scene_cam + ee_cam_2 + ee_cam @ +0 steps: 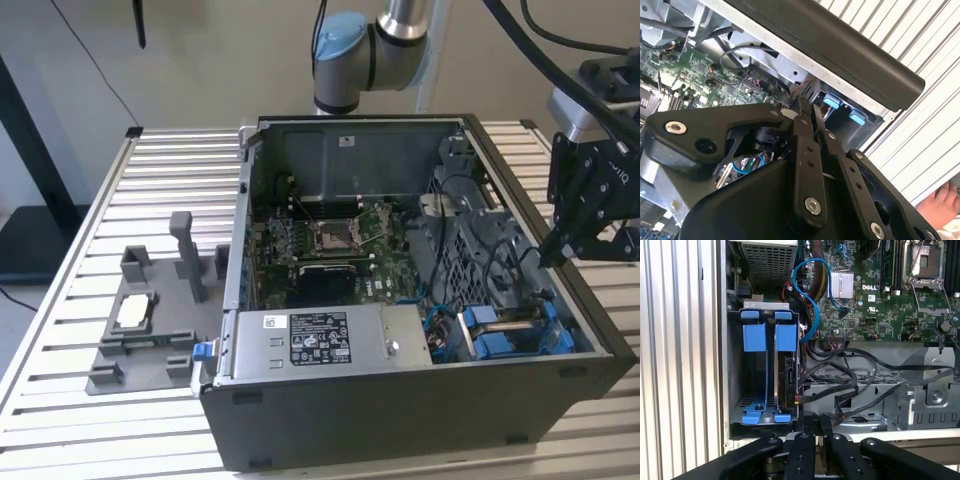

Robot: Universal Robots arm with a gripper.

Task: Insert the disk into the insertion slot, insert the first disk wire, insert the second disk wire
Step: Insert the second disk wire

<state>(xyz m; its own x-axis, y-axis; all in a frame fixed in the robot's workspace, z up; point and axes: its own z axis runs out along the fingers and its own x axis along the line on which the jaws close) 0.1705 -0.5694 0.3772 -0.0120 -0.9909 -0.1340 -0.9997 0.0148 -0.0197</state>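
Exterior view: gripper (553, 252) is held at the exterior view's right, by PC case (400, 430) rim, near insertion slot (512, 328). Second wrist view: fingers (803, 135) are pressed together, nothing seen betw. them. First wrist view: disk (789, 375) is seated in slot. Wire step is judged in hand, calling for parted fingers. Approach is crowded by loose black cables (850, 385).

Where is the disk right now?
In the first wrist view the disk sits in the insertion slot, beside a second blue carrier, in the computer case's corner on the exterior view's right.
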